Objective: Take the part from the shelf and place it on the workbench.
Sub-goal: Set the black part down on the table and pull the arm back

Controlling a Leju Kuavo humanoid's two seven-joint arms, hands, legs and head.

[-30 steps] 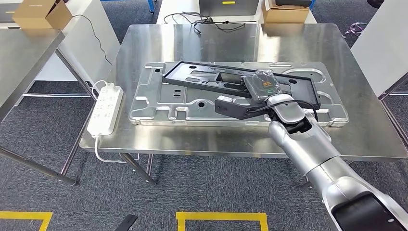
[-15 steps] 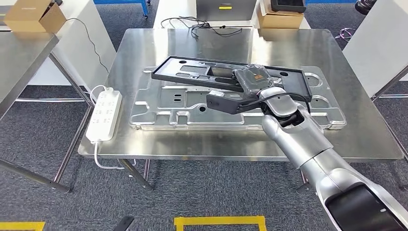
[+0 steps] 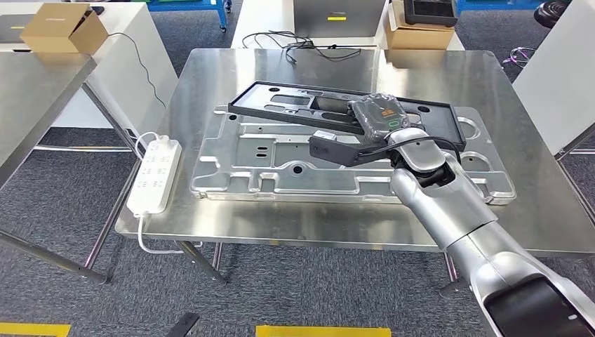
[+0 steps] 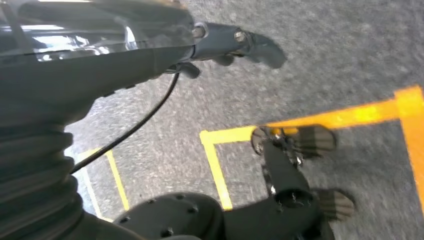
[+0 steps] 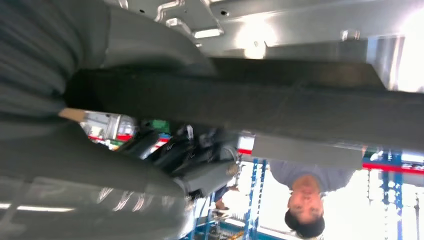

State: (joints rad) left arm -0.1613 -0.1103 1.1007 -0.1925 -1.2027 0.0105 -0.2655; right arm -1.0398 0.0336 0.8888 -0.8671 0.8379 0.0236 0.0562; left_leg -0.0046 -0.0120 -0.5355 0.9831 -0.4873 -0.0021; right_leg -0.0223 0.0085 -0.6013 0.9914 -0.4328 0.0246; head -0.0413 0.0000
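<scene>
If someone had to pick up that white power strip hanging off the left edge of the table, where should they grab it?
Grip the white power strip across its narrow width, near the middle of its long body, coming from the open left side beyond the steel table. It hangs past the edge there, so its long sides look free; the cord leaves its near end, so I would avoid that end.

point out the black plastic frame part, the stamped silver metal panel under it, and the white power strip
black plastic frame part (image 3: 281, 104), head view: left section of its top face
stamped silver metal panel (image 3: 266, 165), head view: bare flat area near its left end
white power strip (image 3: 156, 172), head view: middle of its top face
</scene>
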